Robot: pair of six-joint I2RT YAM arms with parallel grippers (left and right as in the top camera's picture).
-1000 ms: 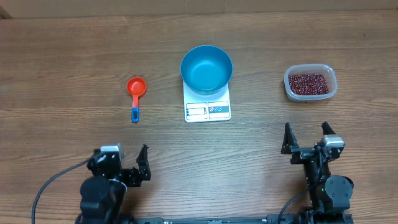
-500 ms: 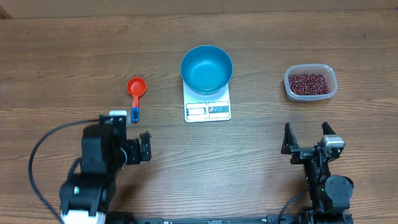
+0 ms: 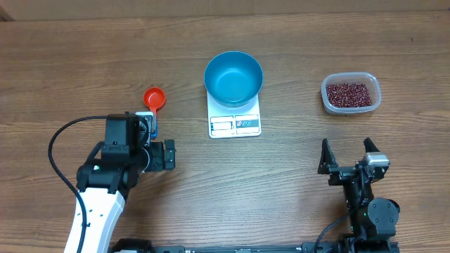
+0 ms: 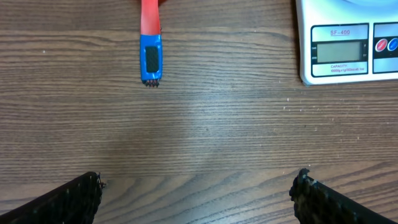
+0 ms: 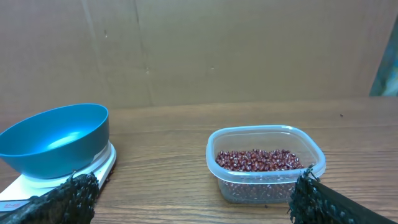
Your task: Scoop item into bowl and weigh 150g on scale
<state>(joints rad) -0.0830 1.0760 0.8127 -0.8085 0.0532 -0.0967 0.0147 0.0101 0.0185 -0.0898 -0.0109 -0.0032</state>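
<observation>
On the left, the left tool [image 3: 153, 151] hangs well above the bench [image 3: 281, 42], pointing down, its fingers wide apart with only bare wood between them. A black cable [image 3: 56, 158] loops out from the left side of its arm. Just far of the tool lies the red scoop [image 3: 154, 98], cup towards the far side and blue handle towards the near side. In the left wrist view the handle's end lies far and left of the open fingers, apart from both.

In the middle stands the white scale [image 3: 235, 124]. The blue bowl [image 3: 233, 77] sits upright on its far part, and the display and buttons on the near edge are uncovered. The bowl's inside shows smooth blue.

To the right, well apart from the scale, stands a clear plastic tub [image 3: 325, 95] holding the dark red beans [image 3: 348, 92] in a shallow layer. All the beans in view lie in this tub.

At the near right, the right tool [image 3: 345, 149] points towards the far side, fingers spread apart and holding nothing. Its wrist view shows the tub between them at a distance and the bowl off to the left.
</observation>
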